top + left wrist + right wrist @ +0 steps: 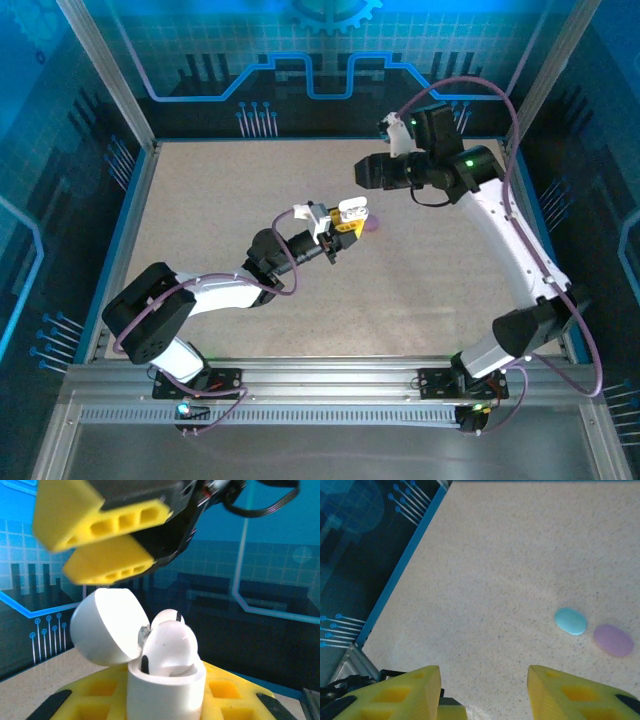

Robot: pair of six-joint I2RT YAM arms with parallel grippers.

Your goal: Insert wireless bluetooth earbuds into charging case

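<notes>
Colours noted

We record the charging case (165,695) and the earbuds (172,645) as plain white. Fingers (570,692) of the right gripper (484,692): yellow. Table (220,230): beige, finely speckled. We also see one light blue case (570,621) and one pale purple case (613,640). Backdrop (320,60): blue, circuit-line pattern

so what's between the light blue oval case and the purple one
Bare speckled tabletop only; light blue case and purple case lie apart, right wrist view.
</notes>
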